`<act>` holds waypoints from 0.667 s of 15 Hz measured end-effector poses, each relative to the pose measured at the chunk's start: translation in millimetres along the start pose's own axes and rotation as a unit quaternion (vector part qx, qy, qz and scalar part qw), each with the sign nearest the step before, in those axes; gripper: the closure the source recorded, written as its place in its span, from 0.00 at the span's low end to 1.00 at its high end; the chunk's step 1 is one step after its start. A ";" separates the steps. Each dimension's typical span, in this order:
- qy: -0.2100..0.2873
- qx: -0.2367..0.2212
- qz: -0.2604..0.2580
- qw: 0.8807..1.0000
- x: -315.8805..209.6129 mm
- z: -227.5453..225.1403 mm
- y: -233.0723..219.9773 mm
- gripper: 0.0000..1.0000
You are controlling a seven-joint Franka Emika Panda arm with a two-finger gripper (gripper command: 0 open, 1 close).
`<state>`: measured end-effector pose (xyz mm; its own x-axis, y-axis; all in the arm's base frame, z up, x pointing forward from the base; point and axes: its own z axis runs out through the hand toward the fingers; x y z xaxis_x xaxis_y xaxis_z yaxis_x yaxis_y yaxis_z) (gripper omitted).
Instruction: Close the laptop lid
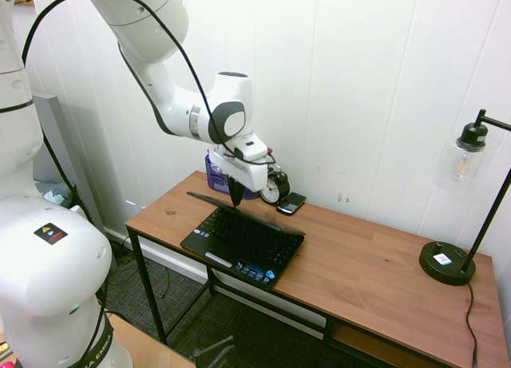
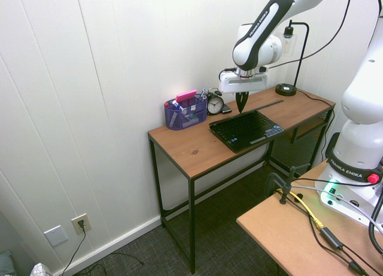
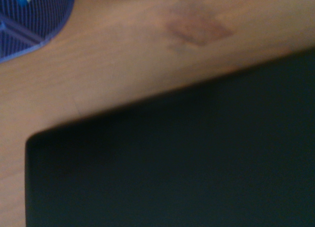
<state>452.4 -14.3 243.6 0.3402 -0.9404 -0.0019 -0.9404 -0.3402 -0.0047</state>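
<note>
wood desk (image 1: 359, 240) by a white wall, lid (image 1: 247, 215) still to close, left of centre in the first exterior view. gripper (image 1: 235, 194) was pinched narrow behind it; i'd have pushed the top edge gently over and down.

White panelled walls (image 2: 119, 78) with thin vertical seams stand behind a brown wooden tabletop (image 1: 351, 240) on a black metal frame. Toward three o'clock in the first exterior view, a black lamp (image 1: 447, 263) with a clear glass shade stands on it. In the second exterior view, a wall outlet (image 2: 81, 223) sits at eight o'clock, above a white baseboard (image 2: 119, 245) and dark grey carpet (image 2: 155, 258); a lighter brown table (image 2: 269, 228) lies toward four o'clock.
</note>
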 end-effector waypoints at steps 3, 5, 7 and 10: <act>-0.014 -0.003 0.020 1.000 -21.4 25.8 24.0 1.00; -0.019 -0.002 0.029 0.999 -33.6 43.4 34.6 1.00; -0.021 -0.003 0.036 0.999 -42.2 58.3 40.8 1.00; -0.015 0.013 0.046 0.999 -46.6 67.7 43.1 1.00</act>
